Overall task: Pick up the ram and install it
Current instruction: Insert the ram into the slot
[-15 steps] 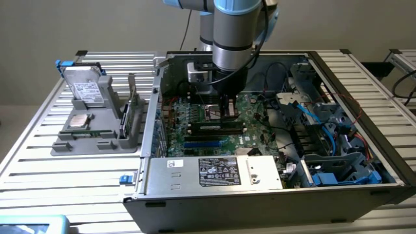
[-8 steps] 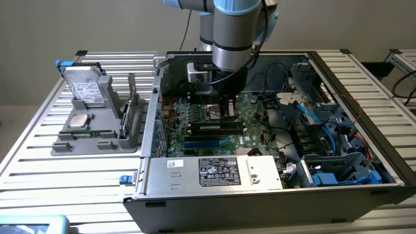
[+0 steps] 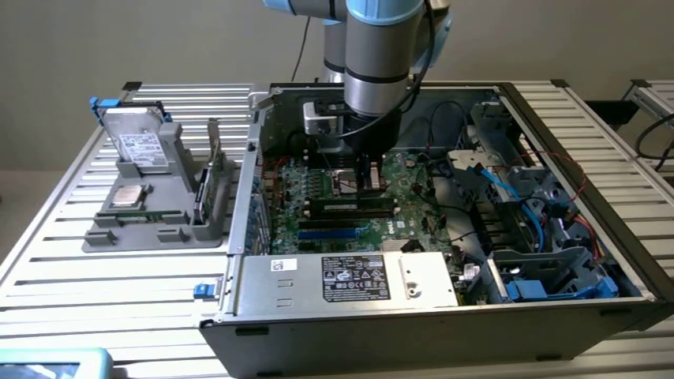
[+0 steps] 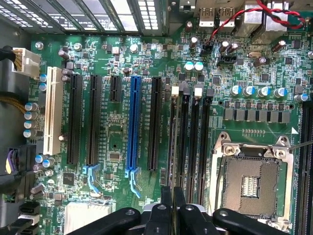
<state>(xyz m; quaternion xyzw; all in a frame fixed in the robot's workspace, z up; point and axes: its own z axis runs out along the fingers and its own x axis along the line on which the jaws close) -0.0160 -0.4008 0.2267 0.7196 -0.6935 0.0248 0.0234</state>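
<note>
The ram (image 3: 348, 207) is a long dark stick with a small white label. It stands along the black memory slots (image 3: 368, 215) of the motherboard inside the open computer case. My gripper (image 3: 367, 188) reaches straight down onto its upper edge, near the middle of the stick. In the wrist view my gripper (image 4: 172, 200) has its two black fingers almost together, a thin dark gap between them, over the outermost of the memory slots (image 4: 195, 137). From both views it looks shut on the ram.
Beside the slots sits the open processor socket (image 4: 252, 183). Blue and black cables (image 3: 495, 181) fill the case toward the exterior view's right. A grey tray (image 3: 158, 235) outside the case holds a silver hard drive (image 3: 137, 146) and a small processor chip (image 3: 129, 195).
</note>
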